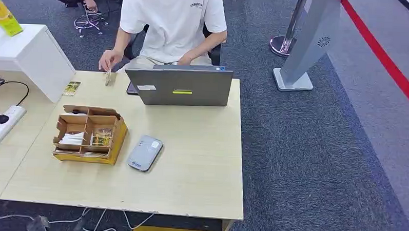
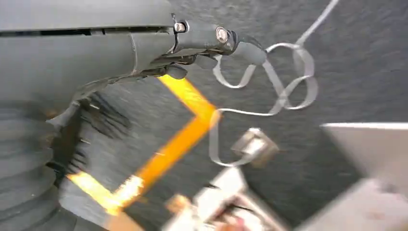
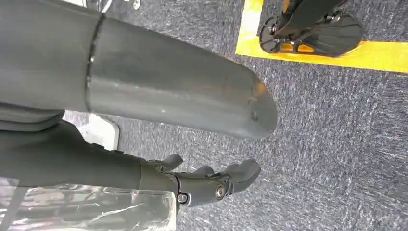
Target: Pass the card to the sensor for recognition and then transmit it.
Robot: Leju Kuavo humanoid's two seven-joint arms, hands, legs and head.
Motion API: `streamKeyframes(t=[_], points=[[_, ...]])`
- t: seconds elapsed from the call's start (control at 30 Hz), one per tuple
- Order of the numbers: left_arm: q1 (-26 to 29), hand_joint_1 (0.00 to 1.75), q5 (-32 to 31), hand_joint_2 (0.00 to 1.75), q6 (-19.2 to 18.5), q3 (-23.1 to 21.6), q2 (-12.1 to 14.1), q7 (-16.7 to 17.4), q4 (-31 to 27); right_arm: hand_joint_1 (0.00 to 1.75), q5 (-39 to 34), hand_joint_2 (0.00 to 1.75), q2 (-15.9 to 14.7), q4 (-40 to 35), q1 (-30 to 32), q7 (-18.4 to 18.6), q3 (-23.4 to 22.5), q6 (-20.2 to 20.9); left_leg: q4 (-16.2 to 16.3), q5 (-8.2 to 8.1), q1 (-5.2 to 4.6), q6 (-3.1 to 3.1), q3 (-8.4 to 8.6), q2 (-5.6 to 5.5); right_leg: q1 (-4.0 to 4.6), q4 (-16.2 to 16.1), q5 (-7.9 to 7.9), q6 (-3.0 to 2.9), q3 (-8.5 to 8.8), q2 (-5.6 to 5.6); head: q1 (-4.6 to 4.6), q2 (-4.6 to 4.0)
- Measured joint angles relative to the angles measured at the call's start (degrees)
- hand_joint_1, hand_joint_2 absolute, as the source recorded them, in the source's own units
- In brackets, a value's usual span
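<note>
Two hands hanging empty (over carpet), left hand (image 2: pixel 202 45), right hand (image 3: pixel 207 180), sensor (image 1: pixel 145 153) on table (image 1: pixel 190 161)

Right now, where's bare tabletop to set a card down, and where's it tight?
Free: the wide patch right of the grey sensor, in front of the laptop, out to the table edge; also the strip along the near edge. Crowded: the far left corner, with the cardboard organizer, a loose card and a person's hand.
</note>
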Motion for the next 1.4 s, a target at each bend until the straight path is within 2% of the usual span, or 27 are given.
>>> streamKeyframes(t=[0.07,0.1,0.23,0.4,0.63,0.9,1.0,1.1,1.2,1.4], points=[[-0.44,0.00,3.28,1.75,0.11,-0.18,0.33,-1.08,-2.02,0.00,1.47,0.00,0.11,0.20,-0.21,-0.02,-0.83,-0.35,0.00,0.00,0.00,0.00,-0.01,0.00,0.00,0.01,0.00,0.00,0.01,0.00,0.00,0.00],[-0.51,0.00,5.07,1.75,0.33,-0.26,0.40,-1.78,-3.18,0.00,2.28,1.75,0.17,0.33,-0.35,-0.04,-1.27,-0.59,-0.01,0.00,0.00,0.00,-0.01,0.00,0.00,0.01,0.00,0.00,0.03,0.00,-0.02,0.00],[1.70,0.00,9.66,1.75,0.24,-0.24,-0.87,-4.40,-7.92,0.00,3.68,1.75,1.14,0.66,-0.71,0.00,-3.35,-2.06,0.00,-0.01,0.00,0.00,-0.01,0.00,0.00,0.02,-0.01,0.00,0.03,0.03,-0.02,0.00],[4.53,0.00,12.91,1.75,-3.58,1.94,-3.39,-7.67,-11.26,0.00,4.24,1.75,2.84,1.13,-0.97,0.39,-6.38,-4.97,0.00,-0.01,0.00,0.00,-0.08,-0.05,0.00,0.00,-0.04,0.02,0.01,-0.03,0.02,0.00],[6.63,0.00,14.04,1.75,-8.96,9.82,-7.29,-12.84,-15.40,0.00,4.95,1.75,5.16,1.62,-1.20,1.12,-11.04,-9.69,-0.01,-0.01,0.00,0.00,-0.07,-0.05,0.00,0.00,-0.04,0.02,0.01,-0.04,-0.02,0.00],[8.16,0.00,11.14,1.75,-13.66,22.04,-11.37,-18.26,-20.27,0.00,5.82,1.75,7.63,2.05,-1.65,2.75,-16.11,-14.93,-0.01,-0.01,0.00,0.00,-0.07,-0.04,0.00,0.00,-0.05,0.02,-0.03,-0.04,-0.02,0.00],[8.15,0.00,9.35,1.75,-16.19,26.33,-12.26,-19.50,-24.26,0.00,5.95,1.75,8.07,2.19,-1.74,3.21,-17.48,-16.41,-0.01,-0.02,0.01,-0.01,-0.06,-0.05,0.01,0.00,-0.06,0.02,-0.10,-0.04,0.00,0.00],[7.82,0.00,8.78,1.75,-19.63,28.52,-12.59,-20.09,-29.52,0.00,6.08,1.75,8.28,2.19,-1.76,3.34,-18.23,-17.05,-0.02,-0.02,0.01,-0.02,-0.04,-0.05,0.01,0.00,-0.06,0.01,-0.10,-0.04,-0.02,0.00],[8.30,0.00,9.39,1.75,-22.08,29.05,-12.74,-20.18,-34.83,0.00,6.48,1.75,8.37,2.21,-1.77,3.32,-18.45,-17.16,-0.03,-0.02,0.04,-0.03,-0.01,-0.01,0.04,0.01,-0.05,0.00,0.03,-0.01,0.00,0.00],[11.05,0.00,10.26,1.75,-19.19,25.12,-13.00,-20.31,-45.24,0.00,7.11,1.75,8.46,2.25,-1.87,3.19,-18.80,-17.16,-0.02,-0.03,0.04,-0.03,-0.01,-0.03,0.03,0.00,-0.06,0.01,-0.05,-0.05,-0.02,0.00]])
